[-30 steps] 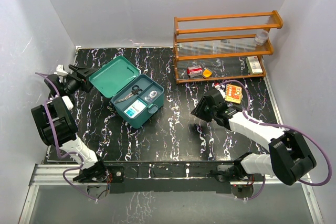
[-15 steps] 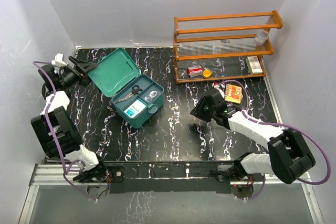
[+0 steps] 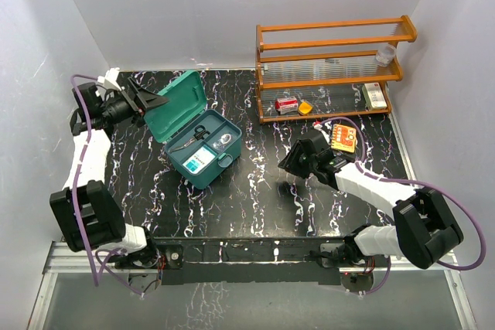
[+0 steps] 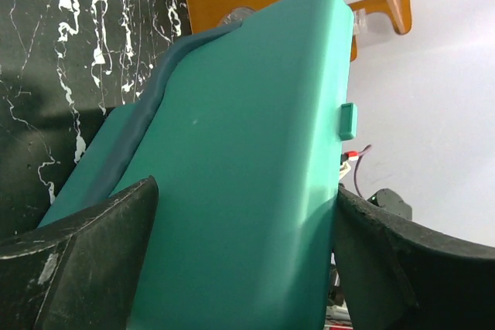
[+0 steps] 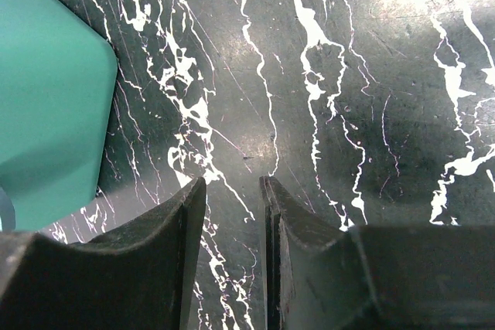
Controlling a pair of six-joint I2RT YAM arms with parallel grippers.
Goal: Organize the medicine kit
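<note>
The medicine kit (image 3: pixel 207 168), a teal-green box, stands left of centre with its base open. Scissors (image 3: pixel 189 138) and a white box with a blue label (image 3: pixel 199 161) lie inside. Its hinged lid (image 3: pixel 179 106) is tilted up, roughly half raised. My left gripper (image 3: pixel 155 102) is open wide, its fingers spread against the lid's outer face. In the left wrist view the lid (image 4: pixel 255 98) fills the space between the jaws of my left gripper (image 4: pixel 246 191). My right gripper (image 3: pixel 286 163) hovers low over bare table to the kit's right. It (image 5: pixel 232 183) is narrowly open and holds nothing.
An orange wooden rack (image 3: pixel 332 67) stands at the back right, with a red-and-white box (image 3: pixel 286 104), a small orange item (image 3: pixel 305 107) and another box (image 3: pixel 374 95) on its bottom shelf. An orange packet (image 3: pixel 343 138) lies beside my right arm. White walls close in on three sides.
My left arm has moved up and to the right with the lid. The lid has risen from lying flat open to tilted up. My right gripper has barely shifted.
</note>
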